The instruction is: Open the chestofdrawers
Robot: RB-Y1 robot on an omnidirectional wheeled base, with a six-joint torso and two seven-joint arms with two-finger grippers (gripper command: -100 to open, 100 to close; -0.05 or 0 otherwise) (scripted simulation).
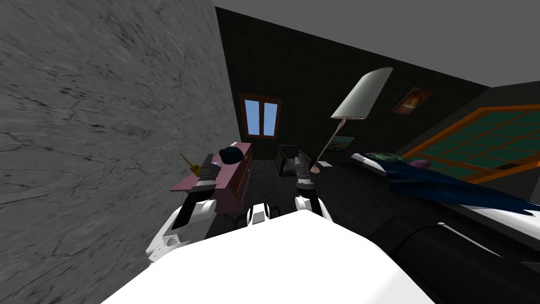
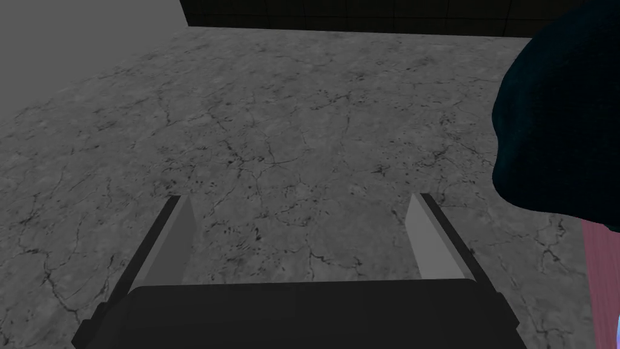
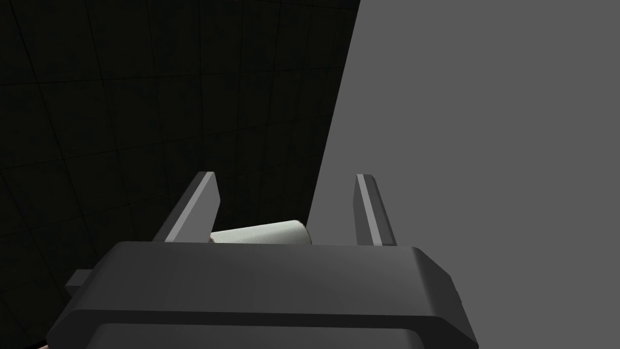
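The chest of drawers (image 1: pixel 241 180) is a dull pink cabinet standing against the grey marbled wall (image 1: pixel 105 132), with its drawer fronts turned towards the room. A dark blue rounded thing (image 1: pixel 231 154) lies on its top, beside a small yellow object (image 1: pixel 194 170) with a thin stick. My left gripper (image 1: pixel 210 168) hovers over the top of the chest. In the left wrist view this gripper (image 2: pixel 301 199) is open and faces the marbled wall, with the dark blue thing (image 2: pixel 557 121) and a strip of the pink top (image 2: pixel 599 272) beside it. My right gripper (image 1: pixel 302 164) hangs open to the right of the chest, holding nothing (image 3: pixel 286 176).
A floor lamp (image 1: pixel 363 96) with a pale shade leans behind the right gripper. A dark open box (image 1: pixel 287 158) stands on the floor by the far wall under a small window (image 1: pixel 261 117). A bed with a dark blue blanket (image 1: pixel 453 184) lies to the right.
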